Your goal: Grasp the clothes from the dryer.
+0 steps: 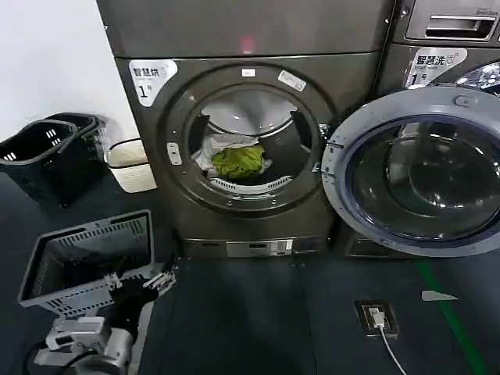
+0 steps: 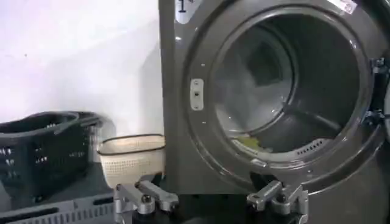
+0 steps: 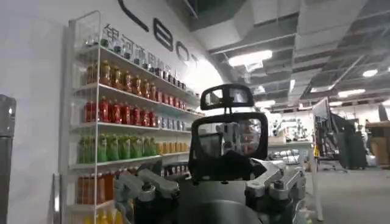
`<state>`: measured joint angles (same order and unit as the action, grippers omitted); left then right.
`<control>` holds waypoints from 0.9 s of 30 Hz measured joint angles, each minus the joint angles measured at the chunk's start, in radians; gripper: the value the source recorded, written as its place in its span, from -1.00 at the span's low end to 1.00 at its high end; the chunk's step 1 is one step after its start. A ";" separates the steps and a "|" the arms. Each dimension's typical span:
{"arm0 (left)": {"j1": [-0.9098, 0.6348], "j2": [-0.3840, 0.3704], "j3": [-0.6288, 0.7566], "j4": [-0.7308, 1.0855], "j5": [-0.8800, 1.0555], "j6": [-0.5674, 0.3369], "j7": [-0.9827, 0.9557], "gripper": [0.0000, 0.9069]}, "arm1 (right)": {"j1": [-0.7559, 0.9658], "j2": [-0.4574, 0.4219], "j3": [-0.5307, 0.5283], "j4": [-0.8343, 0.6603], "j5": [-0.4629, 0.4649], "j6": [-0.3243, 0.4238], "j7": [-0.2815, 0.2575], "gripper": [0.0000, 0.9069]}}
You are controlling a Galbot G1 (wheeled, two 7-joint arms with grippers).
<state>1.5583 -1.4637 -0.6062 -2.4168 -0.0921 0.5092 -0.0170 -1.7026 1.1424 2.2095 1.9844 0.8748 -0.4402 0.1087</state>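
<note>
The dryer [image 1: 148, 117] is dark bronze-grey with a white "1" sticker. Its round door [image 1: 418, 176] is swung open to the right. The clothes [image 1: 238, 160], a yellow-green bundle with white cloth behind it, lie at the front of the drum. In the left wrist view a strip of the clothes [image 2: 253, 144] shows above the porthole rim of the dryer [image 2: 177, 122]. My left gripper [image 1: 148, 283] is low at the front left, well short of the porthole. The left gripper [image 2: 210, 198] is open and empty. My right gripper [image 3: 210, 185] is open and empty, facing the room.
A grey slotted basket [image 1: 86, 262] sits on the floor beside my left arm. Black baskets [image 1: 47, 152] and a beige one [image 1: 129, 164] stand against the wall left of the dryer. A floor socket with a cable [image 1: 377, 318] lies at the front right. The open door covers the neighbouring machine.
</note>
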 measured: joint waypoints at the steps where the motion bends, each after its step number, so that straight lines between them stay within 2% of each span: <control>1: 0.000 -0.001 0.001 -0.002 0.001 -0.001 0.002 1.00 | 0.000 0.000 0.000 0.000 0.000 0.001 -0.002 1.00; 18: -0.016 -0.009 0.002 0.010 0.004 -0.007 0.007 1.00 | 0.006 0.006 0.006 -0.001 0.000 0.009 -0.017 1.00; 27: -0.016 -0.007 0.003 0.017 0.006 -0.007 0.008 1.00 | 0.006 0.006 0.002 -0.002 0.004 0.044 -0.033 1.00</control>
<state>1.5424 -1.4711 -0.6029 -2.4003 -0.0865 0.5021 -0.0087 -1.6969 1.1485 2.2115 1.9824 0.8789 -0.3967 0.0756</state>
